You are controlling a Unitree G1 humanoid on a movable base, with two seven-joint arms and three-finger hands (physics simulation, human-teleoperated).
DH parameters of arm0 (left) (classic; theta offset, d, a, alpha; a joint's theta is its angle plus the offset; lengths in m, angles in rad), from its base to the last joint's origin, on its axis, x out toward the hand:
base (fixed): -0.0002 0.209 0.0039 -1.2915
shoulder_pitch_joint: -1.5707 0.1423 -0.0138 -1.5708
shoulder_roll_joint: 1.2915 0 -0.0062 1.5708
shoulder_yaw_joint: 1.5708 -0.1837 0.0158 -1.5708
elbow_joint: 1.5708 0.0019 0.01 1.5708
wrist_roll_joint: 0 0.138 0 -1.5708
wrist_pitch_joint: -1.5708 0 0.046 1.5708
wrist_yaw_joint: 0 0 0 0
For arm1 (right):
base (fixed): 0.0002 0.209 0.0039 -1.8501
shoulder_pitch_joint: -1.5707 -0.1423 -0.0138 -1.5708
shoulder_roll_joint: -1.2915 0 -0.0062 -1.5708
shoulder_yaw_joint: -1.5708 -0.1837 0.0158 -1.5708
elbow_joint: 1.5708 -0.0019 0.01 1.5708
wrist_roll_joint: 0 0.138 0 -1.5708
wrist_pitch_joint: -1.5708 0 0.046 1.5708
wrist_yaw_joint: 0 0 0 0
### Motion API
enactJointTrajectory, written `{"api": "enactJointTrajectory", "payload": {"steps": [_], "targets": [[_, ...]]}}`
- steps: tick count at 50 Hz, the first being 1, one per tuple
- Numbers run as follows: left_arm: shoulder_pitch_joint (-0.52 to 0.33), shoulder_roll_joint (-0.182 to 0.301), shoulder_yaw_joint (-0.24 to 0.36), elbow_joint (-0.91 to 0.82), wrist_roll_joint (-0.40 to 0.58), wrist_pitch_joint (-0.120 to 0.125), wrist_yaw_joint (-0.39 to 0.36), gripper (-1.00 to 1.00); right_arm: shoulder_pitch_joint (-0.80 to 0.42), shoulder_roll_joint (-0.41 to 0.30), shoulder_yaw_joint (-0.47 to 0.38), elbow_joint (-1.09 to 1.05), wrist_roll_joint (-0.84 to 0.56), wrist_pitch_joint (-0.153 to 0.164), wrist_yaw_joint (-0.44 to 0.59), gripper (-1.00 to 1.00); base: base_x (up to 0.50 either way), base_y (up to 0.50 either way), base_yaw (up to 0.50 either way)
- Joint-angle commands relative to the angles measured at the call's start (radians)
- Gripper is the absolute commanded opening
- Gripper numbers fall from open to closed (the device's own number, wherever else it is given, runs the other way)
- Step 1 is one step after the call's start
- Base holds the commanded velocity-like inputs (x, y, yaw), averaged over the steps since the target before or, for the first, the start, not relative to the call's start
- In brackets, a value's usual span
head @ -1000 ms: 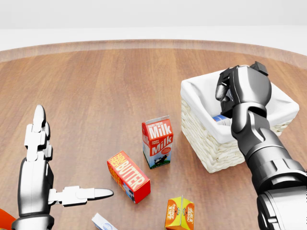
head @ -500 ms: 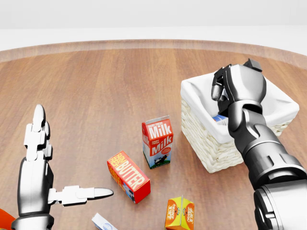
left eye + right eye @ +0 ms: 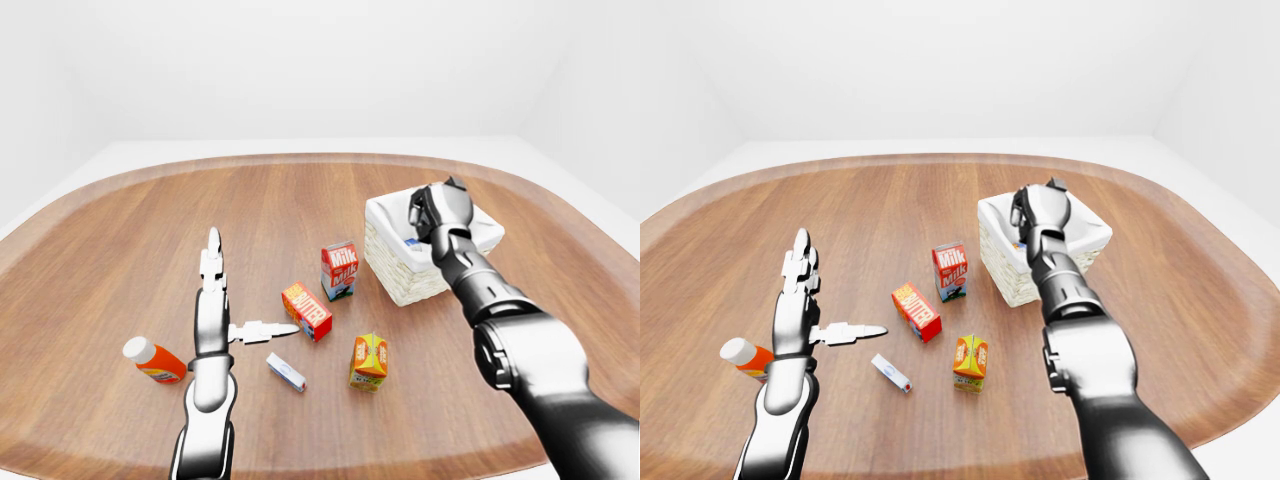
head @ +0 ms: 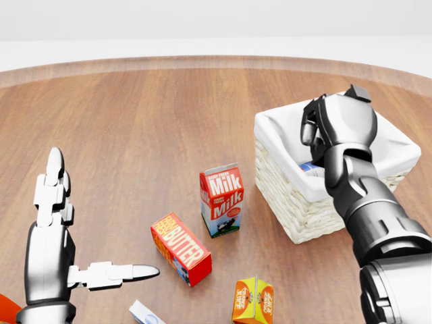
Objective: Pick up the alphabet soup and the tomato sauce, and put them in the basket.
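Observation:
The white-lined wicker basket (image 4: 291, 202) stands at the right of the head view. Inside it lies a blue-and-white item (image 4: 310, 167), mostly hidden by my right forearm; I cannot tell which can it is. No other can shows in any view. My right hand (image 4: 312, 125) hovers over the basket's middle with its back to the camera. Its fingers (image 4: 307, 128) curl downward and nothing shows between them. My left hand (image 4: 94, 223) stands open low on the left, fingers straight up and thumb pointing right, touching nothing.
A milk carton (image 4: 221, 200) stands left of the basket, with a butter box (image 4: 181, 248) below it. An orange juice carton (image 4: 252, 301) and a small white-blue box (image 4: 145, 314) sit near the bottom edge. An orange bottle (image 3: 155, 360) lies left of my left arm.
My right hand rose and shifted slightly left over the basket, then settled a touch lower and to the right. The left hand and the items on the table have not moved.

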Motion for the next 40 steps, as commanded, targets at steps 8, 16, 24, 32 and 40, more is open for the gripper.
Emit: {"api": "enactJointTrajectory", "payload": {"steps": [8, 16, 24, 32, 40], "targets": [[0.001, 0.000, 0.002, -0.005, -0.002, 0.000, 0.003, 1.00, -0.003, -0.005, -0.003, -0.005, -0.002, 0.000, 0.000, 1.00, 0.00, 0.00, 0.00], [0.001, 0.000, 0.002, -0.005, -0.002, 0.000, 0.002, 1.00, 0.001, -0.008, -0.005, -0.005, 0.002, 0.000, 0.000, 1.00, 0.00, 0.00, 0.00], [0.001, 0.000, 0.002, -0.005, -0.002, 0.000, 0.002, 1.00, -0.004, -0.008, -0.005, -0.007, 0.006, 0.000, 0.000, 1.00, 0.00, 0.00, 0.00], [0.001, 0.000, 0.002, -0.005, -0.002, 0.000, 0.002, 1.00, -0.034, -0.013, -0.004, -0.011, 0.009, 0.000, 0.000, 1.00, 0.00, 0.00, 0.00], [0.001, 0.000, 0.002, -0.005, -0.002, 0.000, 0.003, 1.00, -0.092, -0.027, -0.004, -0.019, 0.015, 0.000, 0.000, 1.00, 0.00, 0.00, 0.00]]}}
